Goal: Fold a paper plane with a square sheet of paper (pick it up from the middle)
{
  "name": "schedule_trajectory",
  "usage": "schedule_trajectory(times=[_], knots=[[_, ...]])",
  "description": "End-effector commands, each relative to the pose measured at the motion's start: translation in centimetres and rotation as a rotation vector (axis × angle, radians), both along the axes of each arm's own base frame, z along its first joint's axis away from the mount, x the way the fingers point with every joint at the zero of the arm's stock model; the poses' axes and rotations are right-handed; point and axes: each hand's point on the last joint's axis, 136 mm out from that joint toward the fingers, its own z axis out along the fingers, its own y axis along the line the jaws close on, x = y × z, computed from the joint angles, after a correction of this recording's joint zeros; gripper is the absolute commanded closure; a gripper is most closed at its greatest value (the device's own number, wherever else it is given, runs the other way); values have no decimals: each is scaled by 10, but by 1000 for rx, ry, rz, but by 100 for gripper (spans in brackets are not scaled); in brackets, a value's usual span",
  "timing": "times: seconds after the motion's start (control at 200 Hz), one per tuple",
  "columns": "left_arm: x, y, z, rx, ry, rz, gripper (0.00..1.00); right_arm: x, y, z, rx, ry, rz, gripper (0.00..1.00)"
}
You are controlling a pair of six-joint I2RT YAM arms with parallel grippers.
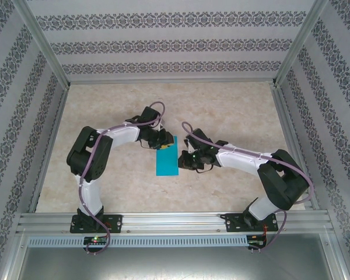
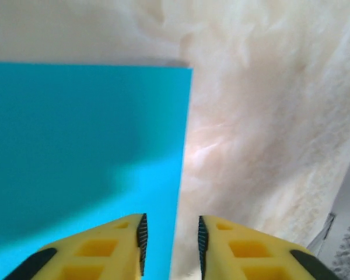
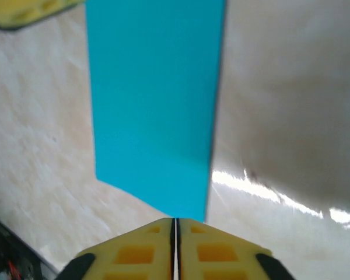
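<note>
Top external view: the teal sheet of paper (image 1: 166,162) lies near the middle of the pale table (image 1: 233,116), a little left of centre, as a rectangle narrower than it is long. The left gripper (image 1: 163,142) sits at the sheet's upper edge. The right gripper (image 1: 185,158) meets its right edge. From this height I cannot tell how either pair of jaws stands.

Left wrist view: the teal sheet of paper (image 2: 76,134) covers the left half of the frame. Its straight right edge runs down towards the bottom centre, with mottled cream table (image 2: 268,116) to the right. The left gripper (image 2: 171,242) is at the bottom with its jaws apart and a clear gap between the yellow fingers. The sheet's edge passes through that gap, and the left-hand finger lies over the paper. Nothing is clamped.

Right wrist view: the teal sheet of paper (image 3: 154,105) stretches from the top of the frame down to the bottom centre. A broad shadow lies on the table (image 3: 41,146) to its right. The right gripper (image 3: 175,224) has its jaws pressed together with only a hairline between them. The sheet's near edge runs in at the tips, but it is not nipped there. A yellow finger (image 3: 23,10) of the left gripper shows in the upper left corner.
</note>
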Motion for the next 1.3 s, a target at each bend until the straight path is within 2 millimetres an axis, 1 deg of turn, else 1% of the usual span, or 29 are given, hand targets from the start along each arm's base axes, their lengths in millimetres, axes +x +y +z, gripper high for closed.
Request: schedule_trajectory(times=[0.0, 0.055, 0.09, 0.15, 0.235, 0.335, 0.41, 0.53, 0.799, 0.874, 1.064, 1.294], knots=[[12, 32, 40, 23, -77, 85, 58, 29, -4, 10, -56, -84, -60, 77], [9, 48, 41, 35, -76, 123, 52, 38, 1, 11, -52, -99, -64, 69], [6, 57, 42, 45, -75, 145, 48, 43, 4, 11, -52, -106, -67, 66], [-1, 74, 41, 67, -69, 183, 41, 50, 11, 7, -54, -94, -68, 65], [-13, 90, 36, 94, -56, 211, 30, 59, 20, 1, -52, -78, -67, 63], [-28, 96, 30, 122, -39, 196, 18, 66, 29, -6, -44, -57, -70, 63], [-38, 98, 25, 133, -25, 176, 9, 70, 31, -12, -50, -44, -78, 63], [-48, 95, 20, 103, -1, 152, 1, 73, 32, -22, -45, -19, -91, 63], [-70, 77, 10, 10, 111, 136, 0, 69, 26, -47, -28, 66, -127, 64], [-76, 68, 10, -19, 129, 125, 0, 68, 23, -50, -28, 79, -138, 64], [-89, 53, 7, -44, 181, 114, 0, 63, 13, -60, -29, 121, -174, 64], [-103, 42, 1, -47, 233, 104, 2, 58, 7, -70, -38, 169, -206, 64]])
